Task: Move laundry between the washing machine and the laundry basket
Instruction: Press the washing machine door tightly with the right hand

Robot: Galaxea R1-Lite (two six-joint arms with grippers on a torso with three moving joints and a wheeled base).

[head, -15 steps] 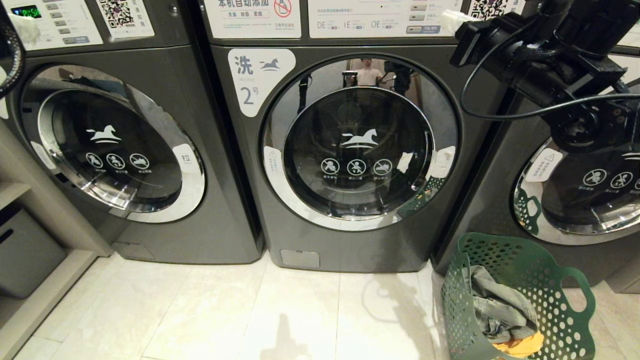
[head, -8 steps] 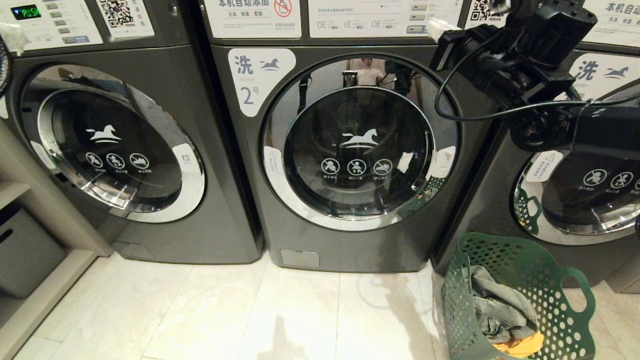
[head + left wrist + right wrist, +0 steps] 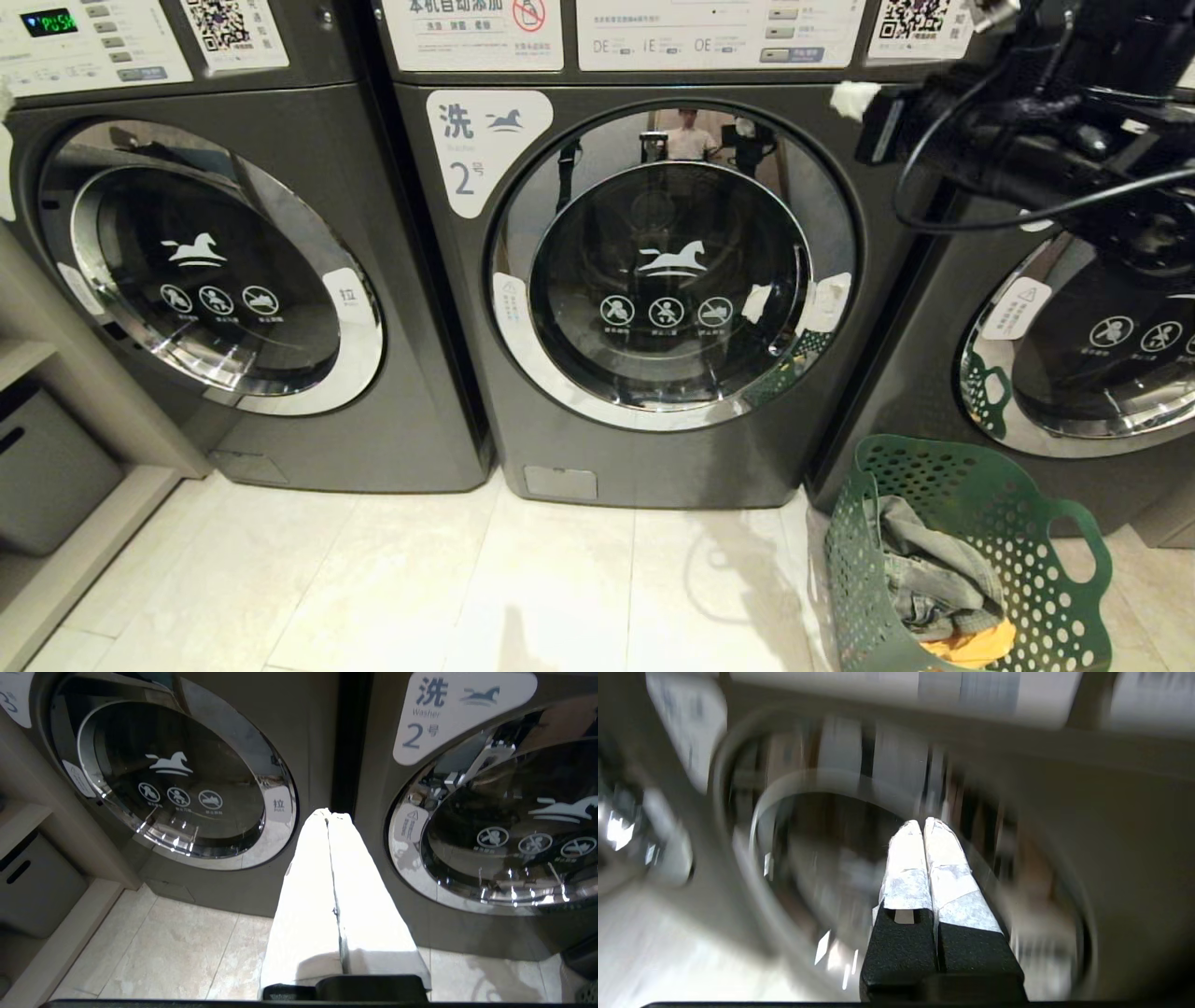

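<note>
The washing machine (image 3: 653,271) labelled 2 stands in the middle of the head view with its round chrome-rimmed door closed. On the floor at its lower right stands the green laundry basket (image 3: 1074,569); it holds laundry: a dark grey garment (image 3: 934,569) over an orange-yellow one (image 3: 976,644). My right gripper (image 3: 851,98) hangs shut and empty near the door's upper right rim; in the right wrist view its white-taped fingertips (image 3: 923,823) point at a blurred round door. My left gripper (image 3: 332,813) is shut and empty, aimed at the gap left of the washing machine (image 3: 467,714).
A like washer (image 3: 215,271) stands to the left and another (image 3: 1074,355) to the right, behind the basket. A shelf with a grey bin (image 3: 47,467) is at the far left. Pale floor tiles (image 3: 467,579) lie in front. A person is reflected in the door chrome (image 3: 689,135).
My right arm has swung: its taped tip went left, then came back right and lower, toward the door's upper right rim. The left arm's cable has left the head view's left edge.
</note>
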